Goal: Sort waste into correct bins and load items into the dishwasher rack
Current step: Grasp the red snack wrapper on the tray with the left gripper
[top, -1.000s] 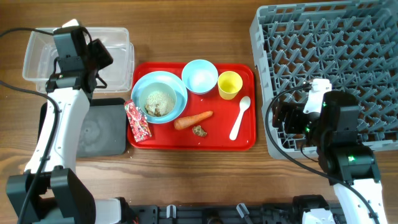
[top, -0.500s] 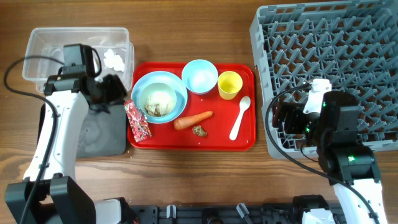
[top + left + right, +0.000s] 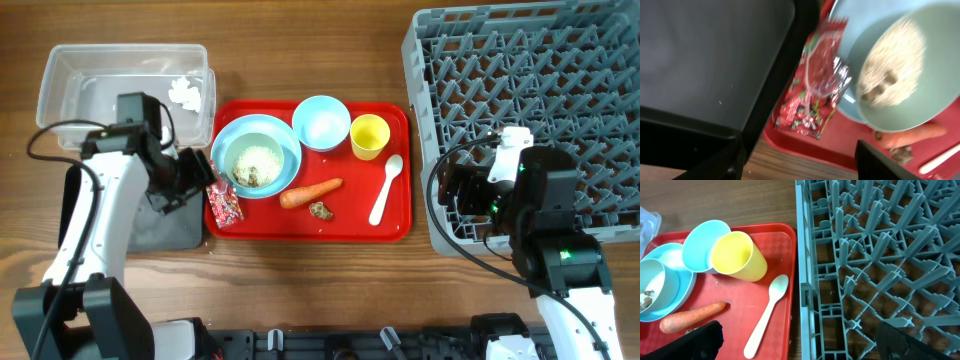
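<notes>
The left pincer (image 3: 198, 180) hangs released, fingers spread, over the red wrapper (image 3: 810, 100). The wrapper lies at the red tray's (image 3: 390, 225) 8 o'clock edge, beside the black tray (image 3: 150, 215). The white tissue (image 3: 183, 93) sits at 3 o'clock in the clear tub (image 3: 90, 75). The right pincer (image 3: 802, 345), likewise released, hovers at the rack's (image 3: 520, 60) 8 o'clock edge.

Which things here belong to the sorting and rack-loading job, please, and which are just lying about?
Job: red wrapper, tissue, rice crumbs, carrot, brown scrap, clear tub, black tray, light-blue dish, two small bowls, yellow cup, spoon, rack.
Just there: red tray, wooden table.
</notes>
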Controlling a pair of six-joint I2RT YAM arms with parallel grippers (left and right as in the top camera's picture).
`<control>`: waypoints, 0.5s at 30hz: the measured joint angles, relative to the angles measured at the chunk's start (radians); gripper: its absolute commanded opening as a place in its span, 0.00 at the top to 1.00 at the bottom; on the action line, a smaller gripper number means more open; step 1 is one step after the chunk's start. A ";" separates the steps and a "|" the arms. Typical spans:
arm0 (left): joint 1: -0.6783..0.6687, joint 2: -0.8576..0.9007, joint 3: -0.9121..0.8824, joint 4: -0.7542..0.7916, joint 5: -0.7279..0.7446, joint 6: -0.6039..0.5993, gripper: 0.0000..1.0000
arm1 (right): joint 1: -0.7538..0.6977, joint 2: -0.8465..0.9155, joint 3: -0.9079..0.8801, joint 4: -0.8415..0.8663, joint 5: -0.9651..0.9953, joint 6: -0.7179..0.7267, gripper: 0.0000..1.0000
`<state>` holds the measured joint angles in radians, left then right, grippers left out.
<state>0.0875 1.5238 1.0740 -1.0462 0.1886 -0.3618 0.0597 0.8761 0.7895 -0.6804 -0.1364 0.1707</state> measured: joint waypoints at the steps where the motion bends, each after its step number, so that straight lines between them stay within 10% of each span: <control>1: -0.009 0.000 -0.013 0.004 0.002 0.000 0.29 | 0.000 0.000 0.000 0.000 0.000 0.000 0.00; 15: -0.256 0.000 -0.161 0.176 -0.099 -0.019 0.25 | 0.000 0.000 0.001 -0.001 0.000 0.000 0.00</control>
<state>-0.1688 1.5238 0.9134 -0.8700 0.0898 -0.3809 0.0597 0.8761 0.7902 -0.6811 -0.1364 0.1707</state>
